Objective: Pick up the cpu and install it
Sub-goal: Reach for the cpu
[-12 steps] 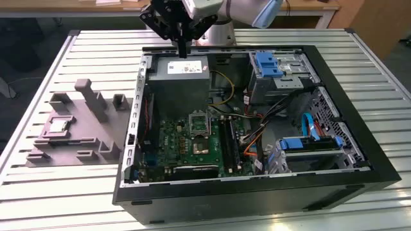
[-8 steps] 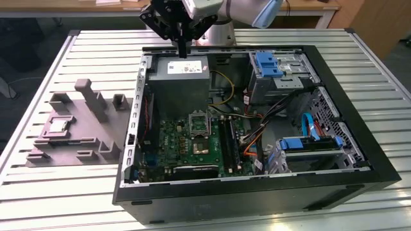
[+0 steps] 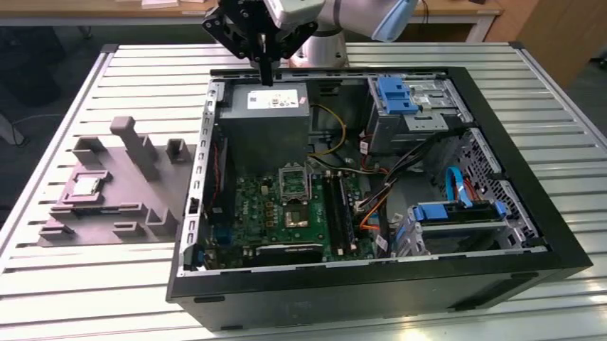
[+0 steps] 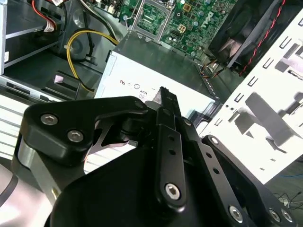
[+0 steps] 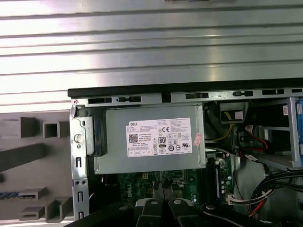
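gripper [image 3: 269, 79] is hanging top centre in the exterior view, fingers [image 3: 266, 64] pressed together, empty, pointing down over the grey box [image 3: 270, 122]; cpu [image 3: 85, 186] is lying mid-left.

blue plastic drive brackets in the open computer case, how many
2. One blue plastic drive bracket sits high in the exterior view; the other sits lower, toward that view's right. More may be hidden under cables.
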{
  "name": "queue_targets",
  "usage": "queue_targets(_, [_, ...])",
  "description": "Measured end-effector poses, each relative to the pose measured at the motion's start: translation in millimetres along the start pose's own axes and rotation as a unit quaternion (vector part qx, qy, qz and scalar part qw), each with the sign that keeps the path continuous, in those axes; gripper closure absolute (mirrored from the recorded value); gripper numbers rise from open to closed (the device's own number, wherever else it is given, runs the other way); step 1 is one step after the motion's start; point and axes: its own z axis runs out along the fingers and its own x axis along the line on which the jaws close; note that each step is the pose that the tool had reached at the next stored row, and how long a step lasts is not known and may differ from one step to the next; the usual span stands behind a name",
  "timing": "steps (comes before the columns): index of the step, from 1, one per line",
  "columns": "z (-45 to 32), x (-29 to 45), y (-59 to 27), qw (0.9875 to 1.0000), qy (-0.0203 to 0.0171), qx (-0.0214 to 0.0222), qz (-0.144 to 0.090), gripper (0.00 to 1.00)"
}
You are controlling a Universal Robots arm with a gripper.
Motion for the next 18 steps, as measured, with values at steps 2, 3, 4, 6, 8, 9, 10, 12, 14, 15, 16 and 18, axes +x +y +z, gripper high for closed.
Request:
queue_targets(2, [0.1,2.7,-0.2,1.0,0.0,0.0,0.0,0.89])
queue_targets(3, [0.0,2.7,-0.2,1.0,0.0,0.0,0.0,0.89])
queue_targets(4, [0.0,2.9,-0.2,1.0,0.0,0.0,0.0,0.89])
queue_targets(6, [0.0,3.5,-0.3,1.0,0.0,0.0,0.0,0.89])
queue_targets(8, [0.0,4.2,-0.4,1.0,0.0,0.0,0.0,0.89])
queue_targets(9, [0.0,4.6,-0.4,1.0,0.0,0.0,0.0,0.89])
queue_targets(10, [0.0,5.0,-0.4,1.0,0.0,-0.0001,0.0,0.89])
queue_targets(12, [0.0,5.9,-0.5,1.0,0.0,0.0,0.0,0.89])
queue_targets(14, [-0.1,6.5,-0.5,1.0,0.0,0.0,0.0,0.89])
queue_targets(15, [-0.1,6.7,-0.5,1.0,0.0,0.0,0.0,0.89])
queue_targets(16, [-0.1,7.0,-0.6,1.0,0.0,-0.0001,0.0,0.89])
queue_targets(18, [-0.1,7.6,-0.6,1.0,0.0,0.0,0.0,0.89])
